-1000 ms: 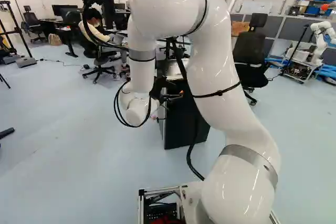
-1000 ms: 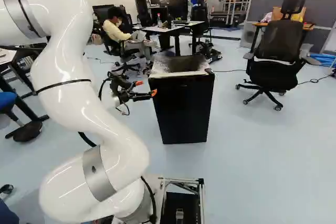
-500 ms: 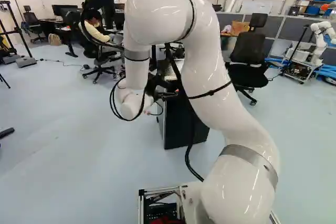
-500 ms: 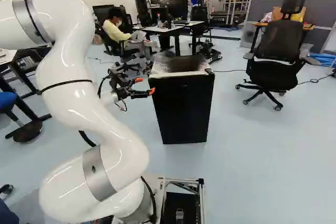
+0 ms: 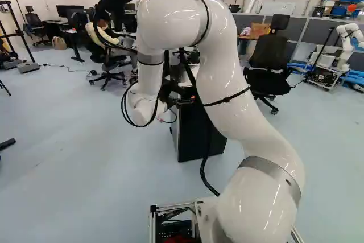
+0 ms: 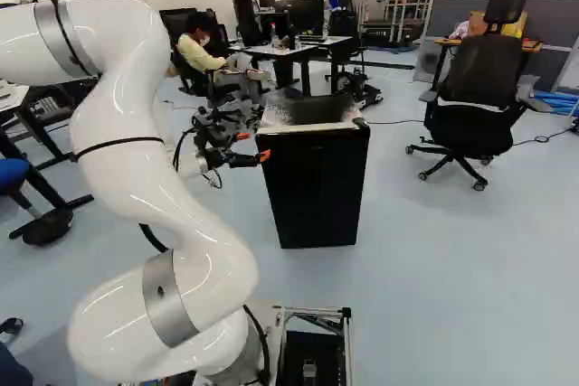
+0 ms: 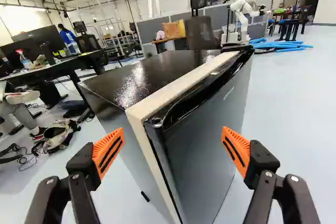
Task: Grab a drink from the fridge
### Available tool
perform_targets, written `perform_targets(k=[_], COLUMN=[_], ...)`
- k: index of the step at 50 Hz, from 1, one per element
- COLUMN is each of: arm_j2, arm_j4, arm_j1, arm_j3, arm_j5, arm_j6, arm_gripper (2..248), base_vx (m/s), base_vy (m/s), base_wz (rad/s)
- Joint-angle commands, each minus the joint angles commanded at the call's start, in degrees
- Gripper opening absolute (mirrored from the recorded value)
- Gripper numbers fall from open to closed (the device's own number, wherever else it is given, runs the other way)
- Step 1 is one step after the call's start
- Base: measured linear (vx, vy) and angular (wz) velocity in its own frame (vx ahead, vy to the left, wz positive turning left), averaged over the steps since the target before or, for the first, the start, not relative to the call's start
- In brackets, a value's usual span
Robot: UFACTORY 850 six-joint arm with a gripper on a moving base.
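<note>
In the right base view my gripper (image 6: 253, 145) is beside the upper left front edge of the black fridge (image 6: 317, 192). From the wrist view, the gripper (image 7: 170, 145) stands wide open with nothing held. Its orange pads (image 7: 108, 153) lie on either side of the fridge's near vertical corner, where the dark door (image 7: 210, 145) meets a pale strip (image 7: 176, 85) along the body. The door looks closed. Whether the fingers touch the fridge, I cannot tell. No drink in the fridge is visible; the fridge's inside is hidden.
An office chair (image 6: 475, 97) stands right of the fridge in the right base view. Behind the fridge are desks (image 6: 339, 41); a seated person is near them. Another robot (image 5: 345, 41) stands at the far right of the left base view.
The arm has shifted a little, its wrist and gripper moving slightly beside the fridge. The base and the fridge have stayed put.
</note>
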Motion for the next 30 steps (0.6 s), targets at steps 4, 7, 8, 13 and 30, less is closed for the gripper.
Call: perform_targets(k=[4,7,8,13,30], arm_j2=[0.02,0.04,0.05,0.08,0.23], arm_j4=[0.0,0.0,0.0,0.0,0.0], arm_j1=[-0.25,-0.45,-0.52,-0.86,-2.03], arm_j3=[0.05,0.08,0.09,0.14,0.45], arm_j5=[0.0,0.0,0.0,0.0,0.0], arm_j6=[0.0,0.0,0.0,0.0,0.0], arm_gripper=[247,247,247,247,247], base_vx=[0.0,0.0,0.0,0.0,0.0], base_vy=[0.0,0.0,0.0,0.0,0.0], base_wz=[0.0,0.0,0.0,0.0,0.0])
